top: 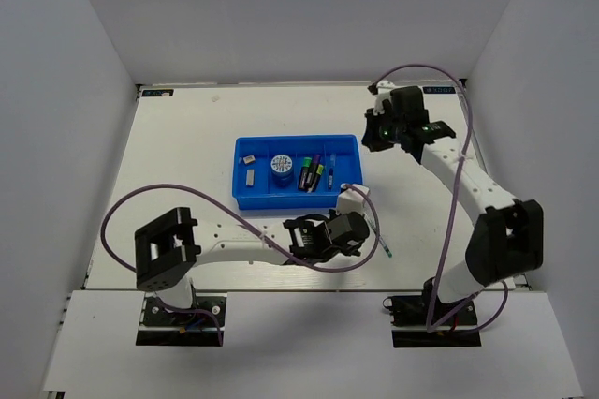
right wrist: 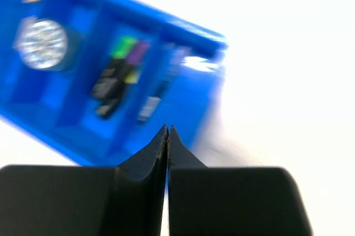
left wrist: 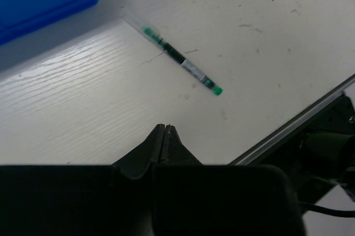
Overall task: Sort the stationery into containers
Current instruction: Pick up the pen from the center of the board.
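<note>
sorting table, seen from above — a blue tray (top: 299,140) sits mid-surface, its four compartments side by side. from the left: a tiny grey-white block (top: 250,175) with another small piece (top: 251,156) behind it; a round blue-white roll (top: 281,167); a cluster of short black highlighters (top: 312,174) with green, purple and yellow ends; a thin pen (top: 330,174). a second pen (left wrist: 180,61), green at both ends, lies on the white table (top: 187,155) off the tray's near right corner, toward the near edge. the left gripper (left wrist: 165,128) hangs just short of it, tips pressed together on nothing, not touching the pen. the right gripper (right wrist: 167,129) — likewise pinched closed and empty — is up beyond the tray's far right corner, its view blurred.
</note>
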Motion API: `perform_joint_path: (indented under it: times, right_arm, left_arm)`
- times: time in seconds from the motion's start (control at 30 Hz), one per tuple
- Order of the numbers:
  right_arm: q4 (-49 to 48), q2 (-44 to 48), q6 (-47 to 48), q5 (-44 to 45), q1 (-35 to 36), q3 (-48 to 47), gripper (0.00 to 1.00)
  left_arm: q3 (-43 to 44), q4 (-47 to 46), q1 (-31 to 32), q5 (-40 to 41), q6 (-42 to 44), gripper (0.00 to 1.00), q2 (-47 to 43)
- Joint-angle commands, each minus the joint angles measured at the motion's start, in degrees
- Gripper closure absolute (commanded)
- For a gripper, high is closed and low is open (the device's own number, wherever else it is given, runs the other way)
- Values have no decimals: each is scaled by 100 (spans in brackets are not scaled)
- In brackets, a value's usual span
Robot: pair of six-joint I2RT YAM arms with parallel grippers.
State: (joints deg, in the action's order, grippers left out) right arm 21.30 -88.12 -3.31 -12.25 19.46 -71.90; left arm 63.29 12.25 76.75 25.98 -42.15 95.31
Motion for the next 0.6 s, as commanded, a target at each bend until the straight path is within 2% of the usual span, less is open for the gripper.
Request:
perform_joint_path:
  times: [0.0,0.07,0.13,0.17,0.2,0.23,0.27,0.3,0.33,0.37,0.4,0.47,0.57]
  right_arm:
    - [586,627,470,1967,-136,-80,100]
    - [533,821,603,2314,-267,350,100]
    - [716,1155,876,2000,-443,772,100]
    - [1170,1296,972,1833,-478,852,97]
    - [1349,1375,1286,1292,-548,1097,91]
    - [1638,1446,1446,834,-584,1203,75]
    - [1858,1716,1587,560,-593,1326,64]
    - [1947,1823,1866,87,-567,1789,58]
    - [2035,2120,2269,-492,-593,1933,49]
    - [2071,2175,2526,-846,-584,2117,47]
    - [2080,2263,2624,-997,-549,2388,47]
    - [2097,2386,2827,-1463,-461,2785,50]
    - [1922,2422,2591,-1535,-295,3058,52]
  left_arm:
    - [394,-249,24,-93,-591,91,137]
    - [579,-215,33,-49,-698,91,364]
    - [904,5,42,109,-891,88,445]
    - [931,197,24,153,-926,84,410]
    - [861,277,94,397,-874,69,349]
    - [809,330,121,469,-795,59,279]
    - [738,444,138,670,-647,48,-44]
    - [625,549,217,794,-602,27,-152]
    - [510,951,235,1012,-427,23,-536]
    - [379,1102,235,1102,-347,19,-679]
    - [308,1243,313,1250,-294,13,-976]
    - [-25,1841,349,1664,-136,13,-1575]
    - [-351,2877,349,2270,-398,15,-2329]
